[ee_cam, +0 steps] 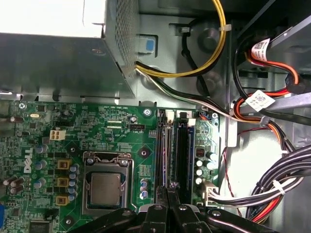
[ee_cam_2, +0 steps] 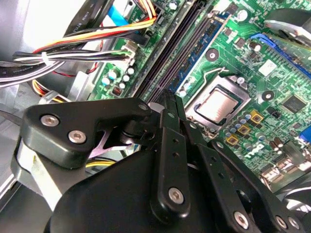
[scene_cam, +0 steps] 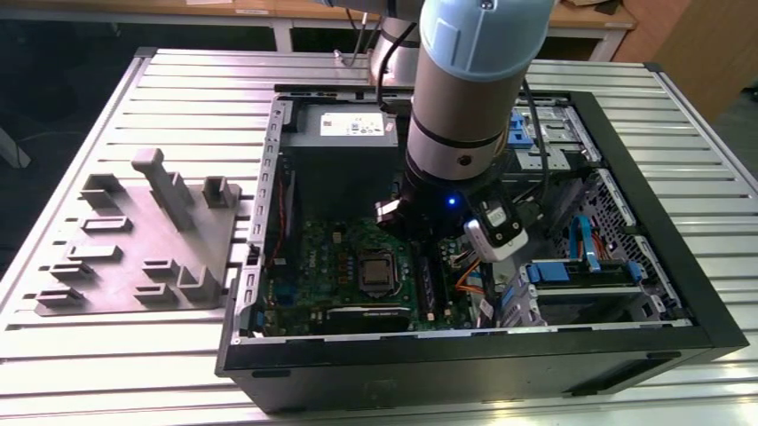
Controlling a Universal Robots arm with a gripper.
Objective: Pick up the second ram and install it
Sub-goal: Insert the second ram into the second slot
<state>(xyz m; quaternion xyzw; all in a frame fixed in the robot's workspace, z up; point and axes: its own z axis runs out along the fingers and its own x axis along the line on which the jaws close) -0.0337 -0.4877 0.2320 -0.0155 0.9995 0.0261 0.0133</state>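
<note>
My arm (scene_cam: pixel 480 53) stands near-vertical, wrist (scene_cam: pixel 456 164) low, pointing straight down. My gripper (ee_cam_2: pixel 169 101) black, linkages (ee_cam_2: pixel 82 128) folded inward. Fingers (ee_cam: pixel 174 199) drawn together in both wrist views, tips meeting, no gap between.

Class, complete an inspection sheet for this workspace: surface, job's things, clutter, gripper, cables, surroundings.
Surface: slatted metal table bearing an open computer case.
Job's things: memory slots beside the processor socket; whether they are filled cannot be told.
Clutter: grey fixture tray on the table, at the exterior view's left.
Gripper: gripper down inside the case, over the memory slots.
Cables: coloured wire bundle beside the motherboard.
Surroundings: wooden furniture behind the table.
</note>
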